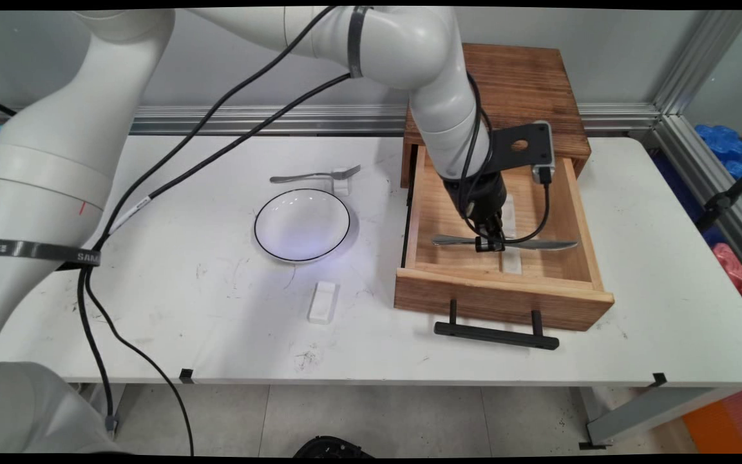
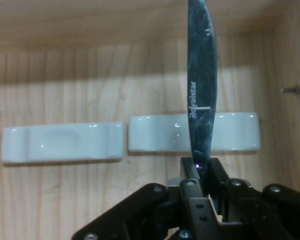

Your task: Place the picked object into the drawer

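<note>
Our hand (image 1: 489, 245) grips a knife (image 1: 542, 245) level above the open wooden drawer (image 1: 558, 283), over two white rests (image 2: 62, 142).

Bright even light, soft shadows, hand view hazy.

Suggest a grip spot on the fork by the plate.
Probably the fork handle's mid-span, from straight above, fingers closing across its narrow width. Its tine end is propped on a small white rest beyond the plate, so the handle looks raised off the table, leaving finger room.
</note>
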`<action>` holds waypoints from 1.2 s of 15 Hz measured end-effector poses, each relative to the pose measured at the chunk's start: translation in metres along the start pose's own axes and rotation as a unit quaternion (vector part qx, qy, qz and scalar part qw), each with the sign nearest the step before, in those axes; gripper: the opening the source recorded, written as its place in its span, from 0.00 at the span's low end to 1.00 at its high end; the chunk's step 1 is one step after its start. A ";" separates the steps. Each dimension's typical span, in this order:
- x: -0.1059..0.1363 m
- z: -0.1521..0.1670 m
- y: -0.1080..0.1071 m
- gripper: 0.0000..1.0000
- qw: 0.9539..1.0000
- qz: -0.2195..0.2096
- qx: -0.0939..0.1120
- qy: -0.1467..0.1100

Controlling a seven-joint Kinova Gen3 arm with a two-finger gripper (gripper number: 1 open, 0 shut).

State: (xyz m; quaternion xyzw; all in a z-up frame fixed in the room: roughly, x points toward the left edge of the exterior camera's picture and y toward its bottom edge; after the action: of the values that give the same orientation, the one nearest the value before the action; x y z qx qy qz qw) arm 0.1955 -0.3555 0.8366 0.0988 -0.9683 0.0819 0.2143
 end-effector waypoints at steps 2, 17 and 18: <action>-0.002 0.004 0.000 0.00 1.000 0.001 -0.001 -0.001; -0.006 0.019 -0.002 0.00 1.000 -0.008 -0.003 0.001; -0.006 0.020 -0.002 0.00 1.000 -0.009 -0.003 0.001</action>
State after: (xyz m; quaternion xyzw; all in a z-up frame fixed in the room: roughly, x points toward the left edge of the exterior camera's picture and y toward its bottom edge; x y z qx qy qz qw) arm 0.1931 -0.3606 0.8163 0.1065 -0.9673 0.0777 0.2166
